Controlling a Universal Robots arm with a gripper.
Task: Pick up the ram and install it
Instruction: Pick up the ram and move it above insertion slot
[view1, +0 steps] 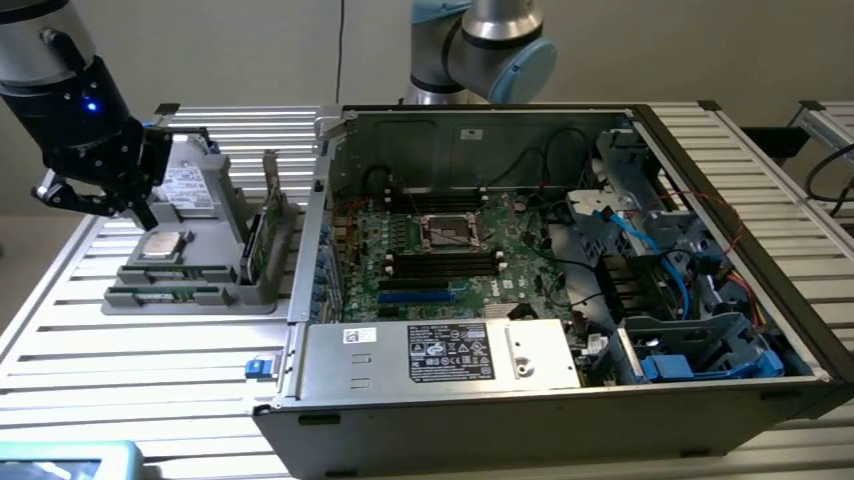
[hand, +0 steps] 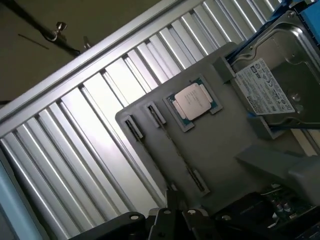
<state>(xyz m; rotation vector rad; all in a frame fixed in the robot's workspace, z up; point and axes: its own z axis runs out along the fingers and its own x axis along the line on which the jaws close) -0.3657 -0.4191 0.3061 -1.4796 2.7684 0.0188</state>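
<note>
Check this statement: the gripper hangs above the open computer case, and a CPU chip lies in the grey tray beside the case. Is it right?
Not quite. The gripper hangs above the grey tray, not the open computer case, which stands to the exterior view's right of it. The CPU chip does lie in that tray. The exterior view shows this.

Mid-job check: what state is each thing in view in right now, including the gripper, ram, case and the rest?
gripper: shut, over the parts holder, nothing held.
ram: resting in the holder, not picked up.
CPU: flat in its holder recess.
hard drive: seated in the holder.
green card: standing upright.
computer case: side open.
memory slots: look empty.
</note>
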